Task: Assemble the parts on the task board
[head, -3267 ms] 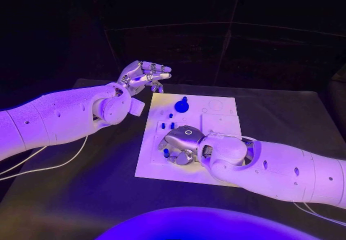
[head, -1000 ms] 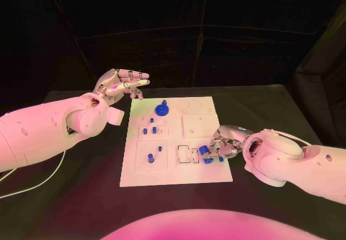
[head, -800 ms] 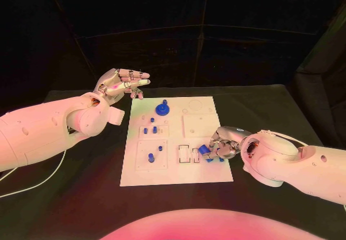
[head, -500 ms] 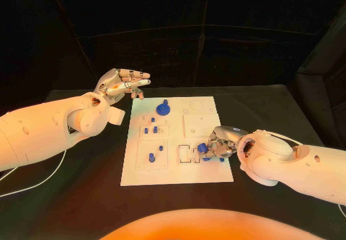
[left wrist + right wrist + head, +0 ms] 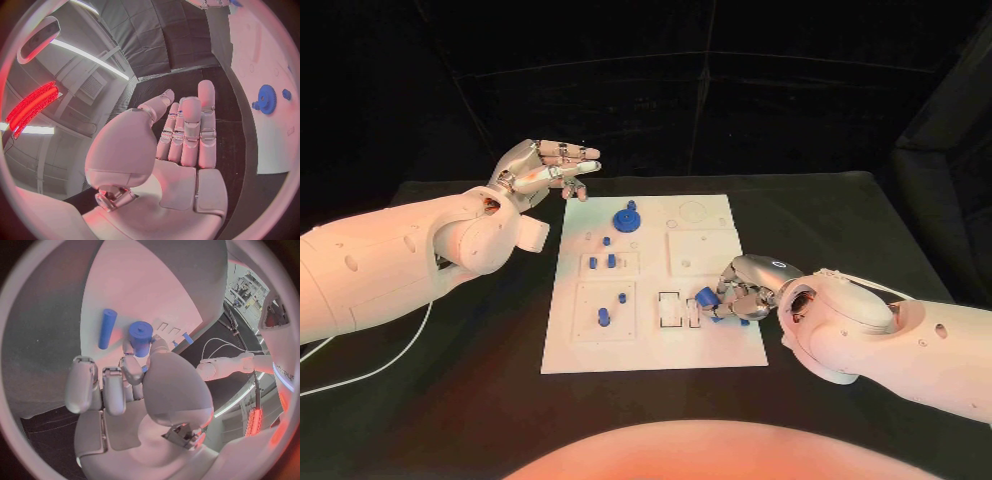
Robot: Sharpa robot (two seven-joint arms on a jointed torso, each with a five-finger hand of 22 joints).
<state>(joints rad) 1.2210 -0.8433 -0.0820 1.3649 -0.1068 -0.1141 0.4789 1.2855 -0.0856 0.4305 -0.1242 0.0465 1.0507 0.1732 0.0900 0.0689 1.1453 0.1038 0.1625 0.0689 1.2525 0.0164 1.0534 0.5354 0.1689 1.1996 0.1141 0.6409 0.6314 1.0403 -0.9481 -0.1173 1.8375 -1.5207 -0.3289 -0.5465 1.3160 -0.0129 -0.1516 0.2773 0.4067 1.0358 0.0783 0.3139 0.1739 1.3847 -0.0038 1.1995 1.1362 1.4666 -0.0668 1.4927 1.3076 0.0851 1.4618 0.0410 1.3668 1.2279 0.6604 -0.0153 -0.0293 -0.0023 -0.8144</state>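
Observation:
The white task board (image 5: 711,348) lies in the middle of the black table. My right hand (image 5: 744,287) rests over its near right part and pinches a short blue cylinder (image 5: 708,297) (image 5: 141,338) between thumb and a finger, just beside two rectangular slots (image 5: 678,307). A longer blue peg (image 5: 107,328) lies on the board (image 5: 156,285) next to the held piece. My left hand (image 5: 542,167) (image 5: 182,134) hangs raised past the board's far left corner, fingers straight and holding nothing. A blue gear (image 5: 627,216) (image 5: 267,98) stands at the board's far side.
Small blue pegs (image 5: 600,261) stand in the board's left middle block, and another blue piece (image 5: 604,316) sits in the near left block. A white cable (image 5: 372,362) trails over the table at the left. Black cloth surrounds the board.
Since the oldest frame my right hand has gone from the board's near left to its near right. Over the last second it crept slightly toward the slots with the blue cylinder. The left hand stays raised.

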